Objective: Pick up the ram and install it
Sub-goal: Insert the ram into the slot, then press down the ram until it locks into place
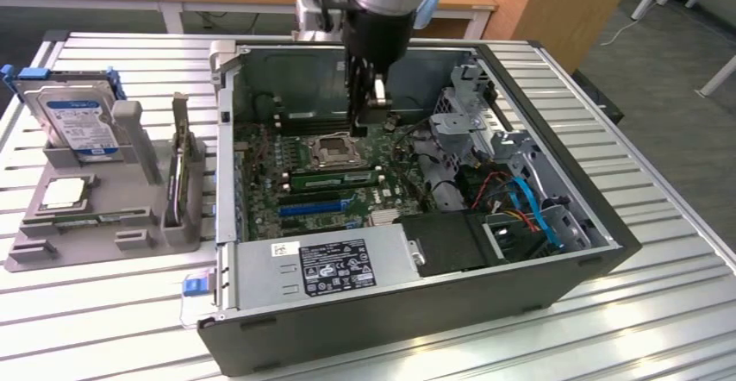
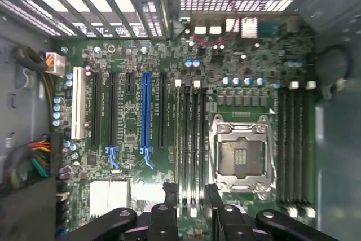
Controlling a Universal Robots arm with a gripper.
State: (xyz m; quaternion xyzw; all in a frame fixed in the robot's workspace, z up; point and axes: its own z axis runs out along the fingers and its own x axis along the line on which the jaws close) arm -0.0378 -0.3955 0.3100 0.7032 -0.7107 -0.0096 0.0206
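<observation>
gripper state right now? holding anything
gripper: open, holding nothing, hanging over the motherboard inside the computer case.

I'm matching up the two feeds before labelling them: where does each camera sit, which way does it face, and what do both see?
Exterior view: off the arm, above and in front of the table, looking down into the open computer case; the arm's lower part and gripper hang over the motherboard.
Wrist view: on the wrist, facing straight down at the motherboard; the open gripper shows at the picture's edge.
Shared: the empty CPU socket and the ram in its slot.
</observation>
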